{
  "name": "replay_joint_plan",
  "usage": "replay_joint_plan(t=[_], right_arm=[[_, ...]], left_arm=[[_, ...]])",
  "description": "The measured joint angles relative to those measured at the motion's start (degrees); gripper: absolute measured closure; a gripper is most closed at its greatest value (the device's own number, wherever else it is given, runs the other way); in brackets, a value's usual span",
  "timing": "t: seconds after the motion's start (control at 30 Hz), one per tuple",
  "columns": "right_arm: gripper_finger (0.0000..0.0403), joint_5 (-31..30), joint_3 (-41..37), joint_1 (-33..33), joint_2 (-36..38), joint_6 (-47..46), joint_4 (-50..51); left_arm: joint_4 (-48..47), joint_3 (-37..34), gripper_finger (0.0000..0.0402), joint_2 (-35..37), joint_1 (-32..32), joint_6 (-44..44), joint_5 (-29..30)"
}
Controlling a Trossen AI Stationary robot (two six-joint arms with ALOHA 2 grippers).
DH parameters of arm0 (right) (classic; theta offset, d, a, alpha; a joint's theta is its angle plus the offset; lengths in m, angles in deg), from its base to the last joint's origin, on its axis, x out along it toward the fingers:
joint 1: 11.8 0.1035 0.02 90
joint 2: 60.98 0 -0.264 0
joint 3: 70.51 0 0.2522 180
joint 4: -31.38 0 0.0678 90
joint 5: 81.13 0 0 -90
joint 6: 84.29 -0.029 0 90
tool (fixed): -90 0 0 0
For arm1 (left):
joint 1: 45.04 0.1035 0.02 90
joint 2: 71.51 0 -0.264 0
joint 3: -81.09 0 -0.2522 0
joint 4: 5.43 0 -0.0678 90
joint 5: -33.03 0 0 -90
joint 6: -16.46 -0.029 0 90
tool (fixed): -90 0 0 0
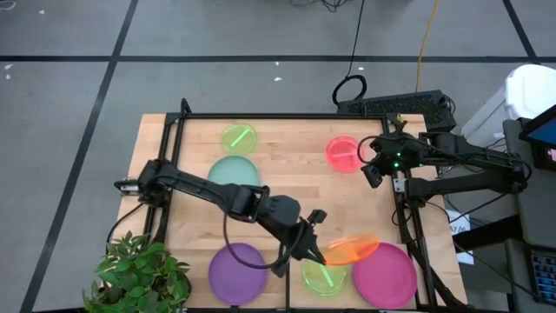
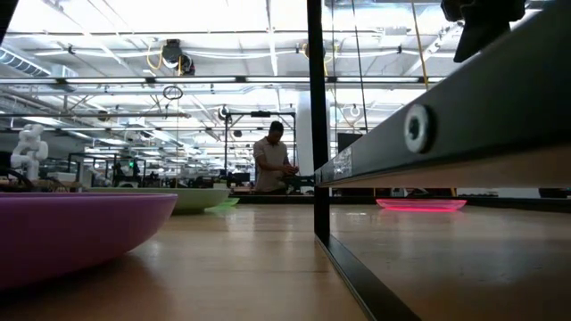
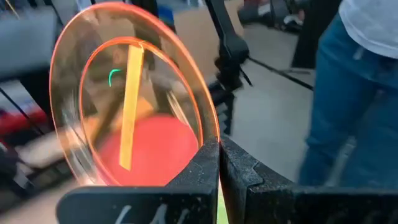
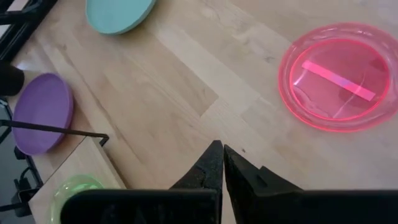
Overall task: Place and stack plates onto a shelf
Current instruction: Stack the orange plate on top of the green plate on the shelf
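Your left tool pinches the orange plate above the shelf's green plate; right tool, pressed together, waits beside the red-pink plate. Most plates remain unstacked.

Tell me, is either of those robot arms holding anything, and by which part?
Yes. The left gripper pinches the orange plate by its rim, tilted above the green plate. The right gripper, shut beside the red-pink plate, holds nothing.

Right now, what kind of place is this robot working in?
Probably a large open robotics lab or workshop: exposed ceiling lights and ducts, more workstations behind, a person at a bench, and a small white robot figure.
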Motion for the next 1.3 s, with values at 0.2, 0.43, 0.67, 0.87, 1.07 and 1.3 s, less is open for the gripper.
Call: replay_joint_plan(t=[0.2,0.43,0.67,0.87,1.07,1.3], right_arm=[[0.0403,-0.1,0.0,0.0,1.4,1.5,0.6],[0.0403,0.0,0.0,0.0,2.6,3.7,0.7],[0.0403,2.3,0.0,0.0,3.7,2.8,0.4],[0.0403,3.4,0.0,0.0,4.7,6.5,0.5],[0.0403,3.4,0.0,0.0,6.6,11.7,0.8],[0.0403,6.5,0.0,0.1,8.5,16.6,0.8]], left_arm=[[-1.2,0.4,0.0396,-0.4,0.4,1.8,-1.1],[-3.1,0.4,0.0396,-0.4,1.6,1.6,-3.7],[-4.9,0.3,0.0396,-0.4,1.1,3.9,-3.9],[-5.5,2.3,0.0396,-0.4,-0.1,4.5,3.1],[-5.7,2.4,0.0396,-0.4,-1.2,8.7,8.2],[-3.2,2.4,0.0396,-0.3,-2.4,12.7,15.5]])
